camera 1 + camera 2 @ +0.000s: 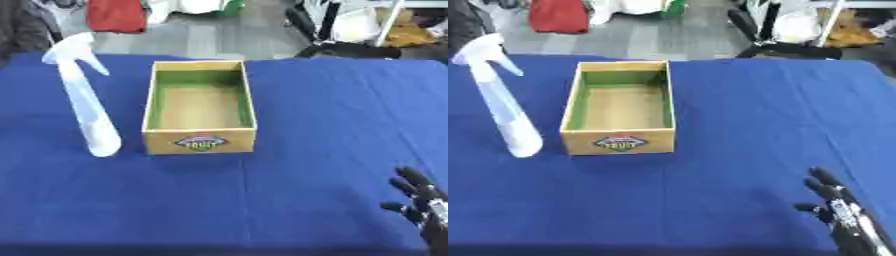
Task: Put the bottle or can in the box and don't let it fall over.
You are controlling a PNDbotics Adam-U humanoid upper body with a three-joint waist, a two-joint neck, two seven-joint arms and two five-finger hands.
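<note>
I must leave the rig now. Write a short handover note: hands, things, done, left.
Right hand: open, idle at the lower right, fingers up, holding nothing.
Left hand: not in view.
Spray bottle: upright on the blue table, just left of the box, untouched.
Box: open, nothing inside.
Done: nothing yet.
Left: grasp the bottle, set it upright in the box, release without tipping it.

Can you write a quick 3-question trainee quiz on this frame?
1. True or false: the spray bottle stands upright outside the box.
2. On which side of the box is the bottle: A left, B right, C behind?
3. Fill in: the right hand shows near the lower right corner, fingers ____, holding nothing.

Key: 1 true; 2 A; 3 open.
</note>
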